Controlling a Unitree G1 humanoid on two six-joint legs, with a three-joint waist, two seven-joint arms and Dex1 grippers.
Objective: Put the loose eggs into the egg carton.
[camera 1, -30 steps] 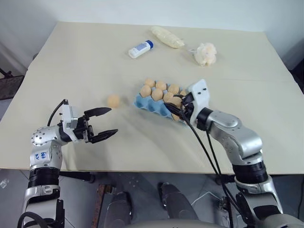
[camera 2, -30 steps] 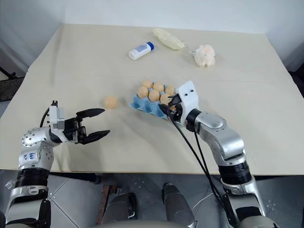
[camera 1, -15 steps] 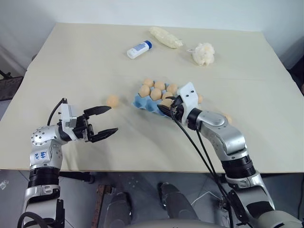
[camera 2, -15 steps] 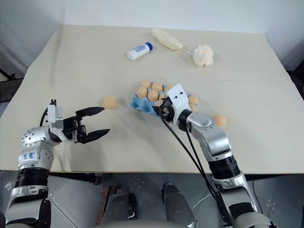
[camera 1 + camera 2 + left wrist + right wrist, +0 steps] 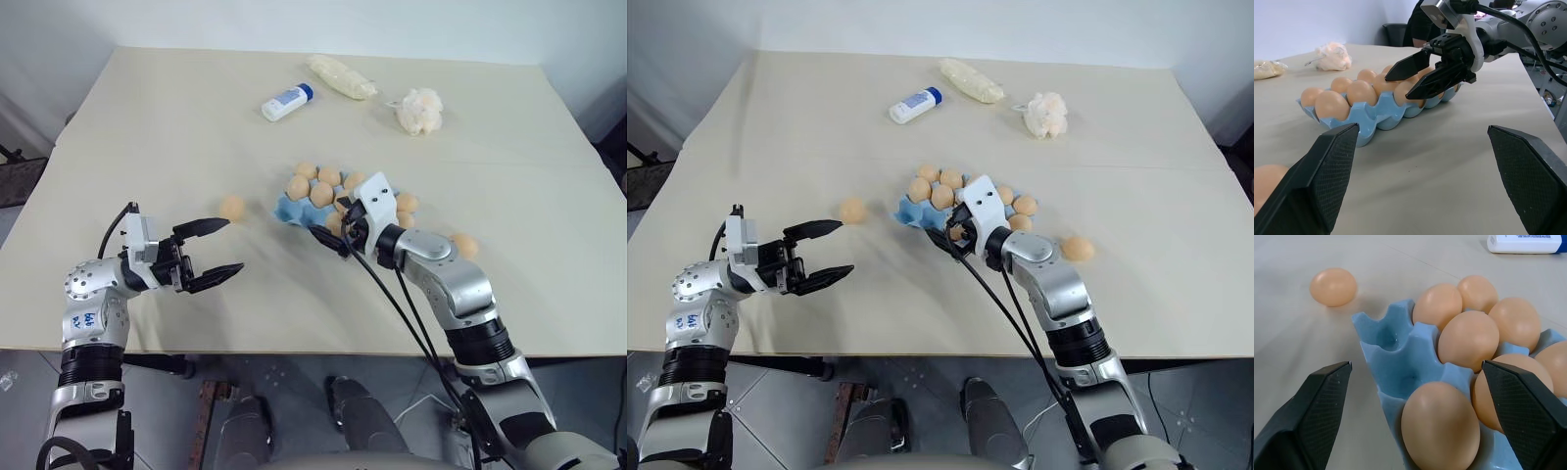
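The light blue egg carton lies mid-table with several pale orange eggs in its cups. One loose egg rests on the table to its left, and another loose egg lies to its right, beside my right forearm. My right gripper is open at the carton's near end. Its fingers stand wide on either side of an egg seated in a near cup. My left gripper hovers open and holds nothing, nearer me than the left loose egg.
A white bottle with a blue cap, a pale wrapped bag and a cream puff ball lie at the table's far side. The table's front edge runs just below both arms.
My right gripper has opened, leaving an egg in a near cup of the carton. The right arm shifted left, uncovering the loose egg on the right. The left arm stayed put.
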